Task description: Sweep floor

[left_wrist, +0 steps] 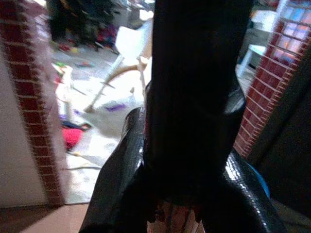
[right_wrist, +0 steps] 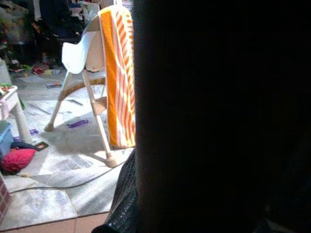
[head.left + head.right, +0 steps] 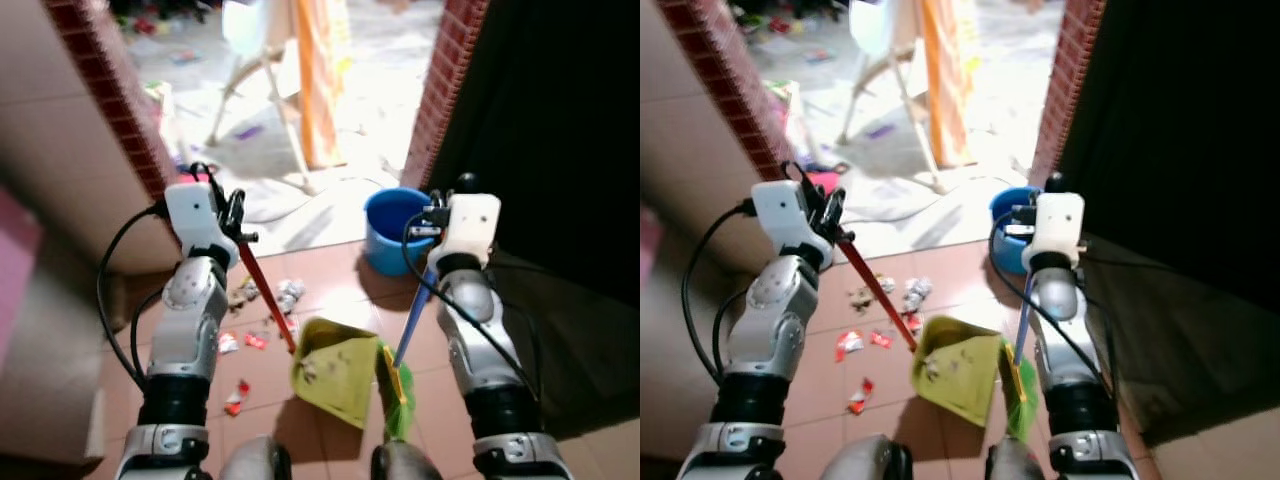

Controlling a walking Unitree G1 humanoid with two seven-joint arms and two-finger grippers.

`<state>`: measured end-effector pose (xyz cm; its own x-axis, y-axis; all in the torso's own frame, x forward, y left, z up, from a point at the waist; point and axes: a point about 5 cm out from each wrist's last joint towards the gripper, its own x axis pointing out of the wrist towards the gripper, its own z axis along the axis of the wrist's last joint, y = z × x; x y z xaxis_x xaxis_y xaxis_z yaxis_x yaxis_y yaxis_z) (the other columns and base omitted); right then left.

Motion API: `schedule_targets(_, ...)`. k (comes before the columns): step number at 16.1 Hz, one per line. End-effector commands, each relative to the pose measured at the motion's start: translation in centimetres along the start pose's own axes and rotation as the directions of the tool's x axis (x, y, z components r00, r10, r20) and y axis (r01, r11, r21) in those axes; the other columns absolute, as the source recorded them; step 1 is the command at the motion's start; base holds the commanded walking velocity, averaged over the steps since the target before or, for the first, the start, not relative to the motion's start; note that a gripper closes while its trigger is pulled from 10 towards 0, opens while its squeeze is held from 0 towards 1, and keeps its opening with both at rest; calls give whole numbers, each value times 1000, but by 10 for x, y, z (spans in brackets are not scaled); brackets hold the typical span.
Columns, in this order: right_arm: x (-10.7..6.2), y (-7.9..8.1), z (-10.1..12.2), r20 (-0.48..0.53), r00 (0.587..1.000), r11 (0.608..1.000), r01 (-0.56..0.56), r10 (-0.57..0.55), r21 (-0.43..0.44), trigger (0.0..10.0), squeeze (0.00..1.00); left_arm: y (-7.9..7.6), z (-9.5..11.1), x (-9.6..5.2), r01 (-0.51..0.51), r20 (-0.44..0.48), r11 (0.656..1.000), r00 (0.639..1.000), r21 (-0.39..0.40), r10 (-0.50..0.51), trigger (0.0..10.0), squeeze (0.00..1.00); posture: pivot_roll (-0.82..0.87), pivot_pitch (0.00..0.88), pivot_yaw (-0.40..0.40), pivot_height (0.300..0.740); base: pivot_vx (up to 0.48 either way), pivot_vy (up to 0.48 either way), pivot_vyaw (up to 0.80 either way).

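The robot stands on a floor of red-brown square tiles (image 3: 330, 270) and looks down at its two silver arms. The left gripper (image 3: 236, 222) has its black fingers closed tight around the long red stick handle (image 3: 266, 297) of a yellow-green plastic dustpan (image 3: 335, 368). The dustpan is held up off the tiles right in front of the robot, between its two arms, with a few dark bits of dirt inside it. The right gripper (image 3: 1032, 222) holds the thin blue stick handle (image 3: 412, 318) of a small broom with green bristles (image 3: 397, 390), and its fingers are closed on that stick. The green bristles touch the floor just beside the right edge of the dustpan. Little scraps of red and white paper trash (image 3: 250, 340) lie on the tiles to the left of the dustpan, near the red handle, and some crumpled grey bits lie a little further ahead. A round blue plastic bucket (image 3: 393, 226) stands on the floor near the right gripper, by a red brick post (image 3: 450, 70). Further off, on a pale floor, stands a white high chair with an orange striped cloth (image 2: 116, 77) hanging on it.
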<state>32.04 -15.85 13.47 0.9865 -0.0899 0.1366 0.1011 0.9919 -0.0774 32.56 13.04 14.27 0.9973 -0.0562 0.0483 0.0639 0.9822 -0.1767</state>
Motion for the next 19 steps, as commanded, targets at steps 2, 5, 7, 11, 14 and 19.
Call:
schedule_targets(2,5,-4,10,40,999,1000,10,-9,-27,10000,0,-7,34,1,-26,168,999,985,-31,31,10000,0,-79,110,43,740,0,0,0)
schedule_targets(5,0,-1,9,36,999,996,-29,32,-79,10000,0,13,27,-5,-92,150,996,984,-17,93,10000,0,-99,103,30,740,0,0,0)
schedule_targets(7,-7,-4,1,2,1000,993,-24,24,-114,10000,0,19,24,-4,-104,134,995,985,-13,104,10000,0,-100,81,1,740,0,0,-400)
schedule_targets(11,-21,0,-16,-29,999,993,-39,36,-109,10000,0,13,19,1,-57,121,998,991,-6,57,10000,0,-108,17,96,740,0,0,-766)
schedule_targets(14,-24,2,-21,-25,999,995,-39,37,-89,10000,0,10,15,2,-68,115,997,991,-40,73,10000,0,-133,0,122,740,0,0,-221)
schedule_targets(19,-26,-8,-27,-35,999,994,-45,42,-101,10000,0,10,47,13,-88,229,992,968,-88,106,10000,0,-126,0,103,740,64,0,0)
